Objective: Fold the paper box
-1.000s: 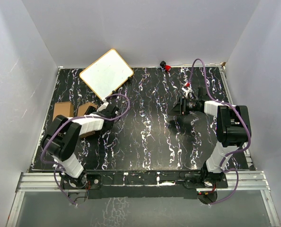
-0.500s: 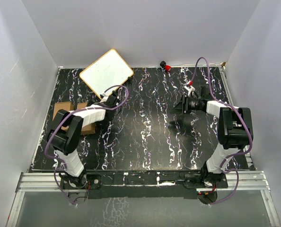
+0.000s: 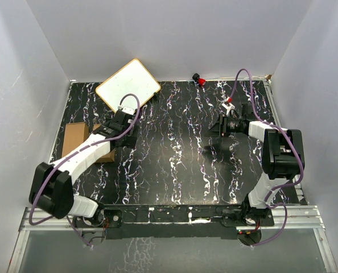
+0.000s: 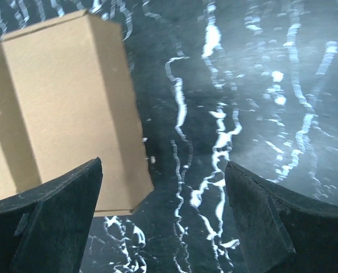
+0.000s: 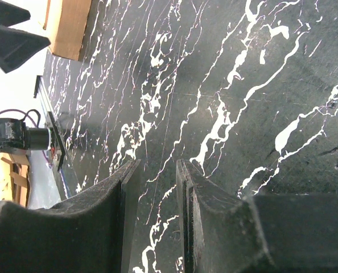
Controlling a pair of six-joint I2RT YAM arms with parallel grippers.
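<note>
The paper box (image 4: 72, 108) is a small oblong brown carton lying on the black marbled table; from above it (image 3: 105, 156) is partly hidden under my left forearm. My left gripper (image 4: 163, 193) hangs just right of it, open wide, with the carton's corner and table showing between the fingers (image 4: 55, 222). From above the left gripper (image 3: 125, 135) sits at the carton's right end. My right gripper (image 3: 219, 126) hovers over the table's right half. Its jaws (image 5: 157, 170) stand a narrow gap apart with nothing between them.
A second brown carton (image 3: 75, 136) lies against the first on its left, by the left wall. A white board with a tan rim (image 3: 128, 86) rests at the back left. A small red and black object (image 3: 201, 80) sits at the back edge.
My left gripper has opened wide and drawn slightly back-right from the carton, with the arm's elbow swung down to the left. The right arm has barely shifted.
</note>
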